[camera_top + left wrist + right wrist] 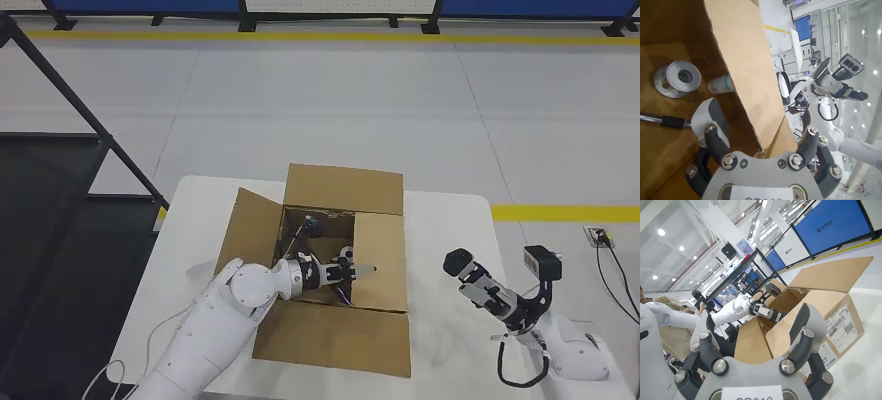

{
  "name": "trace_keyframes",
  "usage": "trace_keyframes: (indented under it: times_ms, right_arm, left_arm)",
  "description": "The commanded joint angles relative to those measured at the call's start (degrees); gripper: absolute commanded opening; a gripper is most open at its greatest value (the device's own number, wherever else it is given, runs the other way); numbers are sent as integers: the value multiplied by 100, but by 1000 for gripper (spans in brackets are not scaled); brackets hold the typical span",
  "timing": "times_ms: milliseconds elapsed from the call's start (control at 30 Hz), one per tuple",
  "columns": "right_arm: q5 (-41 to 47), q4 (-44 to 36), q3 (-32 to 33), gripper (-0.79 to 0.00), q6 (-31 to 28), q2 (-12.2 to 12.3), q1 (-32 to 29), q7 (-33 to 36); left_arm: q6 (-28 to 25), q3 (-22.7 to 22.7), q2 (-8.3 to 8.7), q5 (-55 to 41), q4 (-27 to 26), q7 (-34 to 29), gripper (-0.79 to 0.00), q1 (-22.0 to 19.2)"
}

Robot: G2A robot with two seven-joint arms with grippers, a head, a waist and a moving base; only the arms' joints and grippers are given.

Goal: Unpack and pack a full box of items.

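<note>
light: bright, even, from ceiling lamps [661, 232] | shadow: box [677, 28] interior dim | wrist views: edges bowed

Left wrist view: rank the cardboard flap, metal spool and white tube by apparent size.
1. cardboard flap
2. metal spool
3. white tube, partly hidden behind the flap, so its full size is unsure

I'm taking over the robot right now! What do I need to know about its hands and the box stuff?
Left gripper: open, holding nothing. One finger is inside the cardboard box, with a box flap between its fingers.
Right gripper: open, holding nothing, over the table beside the box.
In the box: metal spool, white tube, black-handled rod.
Done: three of the four box flaps are open.
Left: lift the items out, then pack them back in.
</note>
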Motion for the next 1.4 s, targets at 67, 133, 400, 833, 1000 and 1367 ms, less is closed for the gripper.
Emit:
trace_keyframes:
  times_ms: [67, 133, 400, 833, 1000, 1367]
  right_arm:
    - [65, -6, 29, 0, -36, 67, -81, -37]
    - [94, -4, 35, 0, -36, 95, -110, -37]
    - [217, 29, 20, 0, -36, 187, -122, -37]
    - [599, 138, 148, 0, -36, 263, -172, -118]
    - [730, 94, 465, 0, -36, 283, -392, -213]
    - [710, 42, 1178, 0, -36, 267, -1005, -422]
  left_arm:
    - [-148, 222, -146, -180, 366, 65, 0, -210]
    - [-242, 301, -205, -210, 464, 116, 0, -281]
    - [-516, 297, -274, -34, 352, 392, 0, -353]
    - [-626, 91, -239, 482, -878, 896, 0, -93]
    - [-729, 334, -369, 522, -838, 1100, 0, -218]
    - [-1040, 1230, -887, 692, 173, 1369, 0, -831]
